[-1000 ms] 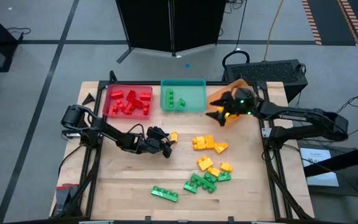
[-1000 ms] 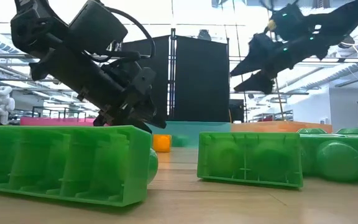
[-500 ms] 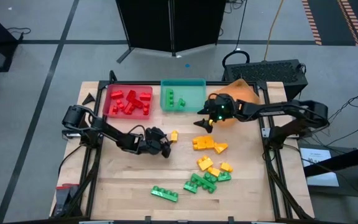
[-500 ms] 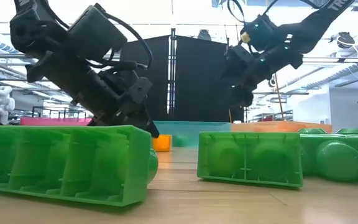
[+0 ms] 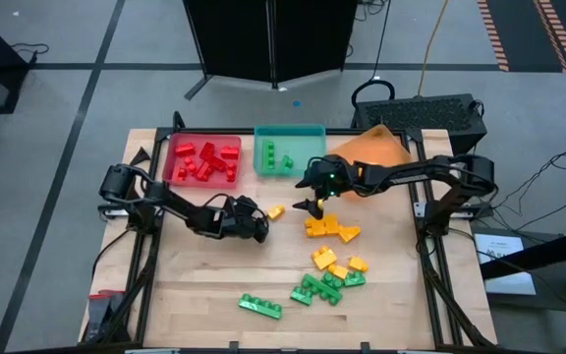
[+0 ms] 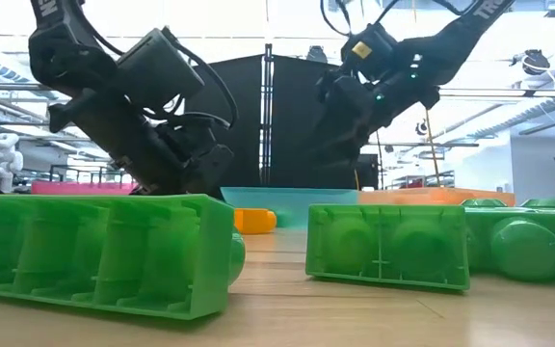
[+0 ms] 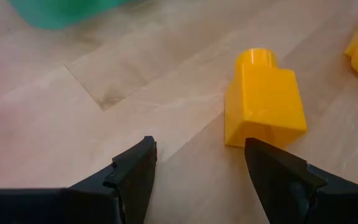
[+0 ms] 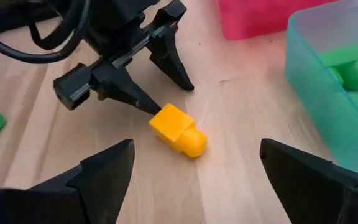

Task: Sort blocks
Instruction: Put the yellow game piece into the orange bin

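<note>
- Near the middle of the bench (image 5: 195, 285), a lone yellow brick (image 5: 275, 211) lies on its side on the bare wood, apart from the other loose blocks; that isolation probably makes it the easiest piece to take next
- Both arms converge on it: the left claw (image 5: 259, 232) sits low just beside the brick, its fingers (image 7: 135, 171) parted about halfway and holding nothing, with one tip at or almost at the brick's end
- From the far side, the right claw (image 5: 311, 204) hangs above the bench with its jaws spread wide and empty, pointed down at the same brick, so the two arms look to be competing for or sharing one pick
- Sorted pieces already rest in their matching trays along the far edge: red bricks (image 5: 204, 162) in the red tray (image 5: 170, 177) and green bricks (image 5: 273, 157) in the teal tray (image 5: 308, 138)
- By that logic the orange tray (image 5: 376, 147) at the far right, partly hidden by the right arm, would take the yellow ones; whether it holds any cannot be told
- Unsorted yellow bricks (image 5: 327, 228) and green bricks (image 5: 312, 287) remain scattered on the right half and near edge, so the job looks roughly midway
- Pale wooden planks form the work surface, set in a dark metal frame
- Around it is a grey tiled floor with dark seams, a black panel (image 5: 268, 39) behind, and bright ceiling lights and distant shelving seen across the room
</note>
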Controlling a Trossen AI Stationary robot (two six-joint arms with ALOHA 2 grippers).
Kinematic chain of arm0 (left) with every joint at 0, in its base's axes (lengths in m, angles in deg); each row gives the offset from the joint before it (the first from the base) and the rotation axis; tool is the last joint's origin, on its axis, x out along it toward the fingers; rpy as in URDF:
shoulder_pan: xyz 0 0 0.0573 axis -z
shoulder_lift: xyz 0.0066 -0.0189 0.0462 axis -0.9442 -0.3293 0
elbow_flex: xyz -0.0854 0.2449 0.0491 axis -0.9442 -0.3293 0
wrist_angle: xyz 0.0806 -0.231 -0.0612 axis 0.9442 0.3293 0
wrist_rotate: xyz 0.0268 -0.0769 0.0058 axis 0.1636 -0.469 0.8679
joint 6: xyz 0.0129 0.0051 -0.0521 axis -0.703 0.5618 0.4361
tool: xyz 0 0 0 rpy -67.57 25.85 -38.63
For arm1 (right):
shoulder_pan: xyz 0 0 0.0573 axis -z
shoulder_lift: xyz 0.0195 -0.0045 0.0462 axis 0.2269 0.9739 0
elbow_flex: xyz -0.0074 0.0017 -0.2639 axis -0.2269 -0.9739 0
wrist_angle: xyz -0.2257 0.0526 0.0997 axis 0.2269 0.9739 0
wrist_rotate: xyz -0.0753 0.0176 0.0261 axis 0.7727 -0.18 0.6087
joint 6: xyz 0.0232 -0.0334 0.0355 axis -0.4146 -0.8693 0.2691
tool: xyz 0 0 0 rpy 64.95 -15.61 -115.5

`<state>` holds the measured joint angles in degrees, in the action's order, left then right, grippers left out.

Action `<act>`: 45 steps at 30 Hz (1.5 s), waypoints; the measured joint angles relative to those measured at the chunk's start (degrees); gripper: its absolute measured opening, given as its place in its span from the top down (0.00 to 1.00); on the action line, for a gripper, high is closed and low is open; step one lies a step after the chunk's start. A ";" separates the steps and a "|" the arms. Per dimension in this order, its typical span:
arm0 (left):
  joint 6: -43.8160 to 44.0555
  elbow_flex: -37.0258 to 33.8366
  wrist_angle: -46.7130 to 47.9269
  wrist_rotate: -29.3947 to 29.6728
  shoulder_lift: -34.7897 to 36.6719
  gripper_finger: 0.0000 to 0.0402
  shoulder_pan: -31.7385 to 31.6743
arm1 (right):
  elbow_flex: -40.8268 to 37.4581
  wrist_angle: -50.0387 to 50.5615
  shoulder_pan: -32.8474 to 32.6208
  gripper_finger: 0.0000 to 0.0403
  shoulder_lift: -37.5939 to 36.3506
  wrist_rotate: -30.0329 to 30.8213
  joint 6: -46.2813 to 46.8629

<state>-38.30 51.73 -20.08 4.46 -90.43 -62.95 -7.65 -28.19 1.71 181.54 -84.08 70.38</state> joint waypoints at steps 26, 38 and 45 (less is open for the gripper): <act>-0.50 0.02 -0.93 -0.99 0.00 0.39 -1.11 | 12.98 0.66 -3.69 0.15 19.94 -4.04 -12.92; -7.57 0.02 -6.28 -5.43 0.00 0.39 -1.11 | 12.98 0.42 -3.61 0.15 20.34 -1.16 -17.80; -7.84 0.02 -6.96 -5.43 0.00 0.39 -1.15 | 12.98 0.54 -3.61 0.16 20.51 -1.18 -18.60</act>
<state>-46.14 51.76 -27.04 -0.97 -90.43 -64.10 5.33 -27.65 -1.89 202.05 -85.26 51.78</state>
